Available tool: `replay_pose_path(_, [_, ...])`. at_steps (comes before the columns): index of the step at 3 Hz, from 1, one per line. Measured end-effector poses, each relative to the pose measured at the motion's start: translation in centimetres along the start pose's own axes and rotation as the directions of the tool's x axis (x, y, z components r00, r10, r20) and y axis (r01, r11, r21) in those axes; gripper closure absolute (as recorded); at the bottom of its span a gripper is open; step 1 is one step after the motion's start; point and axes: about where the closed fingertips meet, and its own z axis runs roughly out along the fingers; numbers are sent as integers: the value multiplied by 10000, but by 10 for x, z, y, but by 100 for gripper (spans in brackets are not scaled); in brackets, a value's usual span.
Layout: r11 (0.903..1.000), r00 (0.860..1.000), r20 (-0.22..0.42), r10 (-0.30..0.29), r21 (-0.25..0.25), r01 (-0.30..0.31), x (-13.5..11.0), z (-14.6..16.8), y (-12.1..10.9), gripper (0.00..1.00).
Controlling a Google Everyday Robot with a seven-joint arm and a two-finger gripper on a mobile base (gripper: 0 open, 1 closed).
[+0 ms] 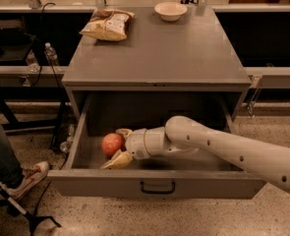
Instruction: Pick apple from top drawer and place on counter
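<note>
my gripper (113,149) is down in the top drawer (85,183), its pale cream-yellow fingers (119,160) spread either side of the apple (112,142), which is red-orange with a paler pinkish patch. my arm (223,149) is off-white with small dark dots. the drawer is matte grey with a dark handle (157,187). the bench (159,53) is the same plain grey. on it are a white bowl (170,11) and a tan-and-white printed bag (107,24). the floor (134,215) is speckled beige.

Lab (terrazzo floor (134,215), workbenches (21,73)); end effector (119,145) in top drawer (208,183).
</note>
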Motion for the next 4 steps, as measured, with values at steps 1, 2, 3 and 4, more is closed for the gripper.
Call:
replay_pose_path(1, [10000,9999,75,67,-28,-67,1,1,0,35])
replay_pose_path(2, [9999,9998,171,123,-66,-122,2,1,0,57])
replay_pose_path(3, [9998,9995,288,155,-100,-152,1,-1,-1,80])
replay_pose_path(4, [9998,9984,567,-80,190,69,-11,-18,-3,100])
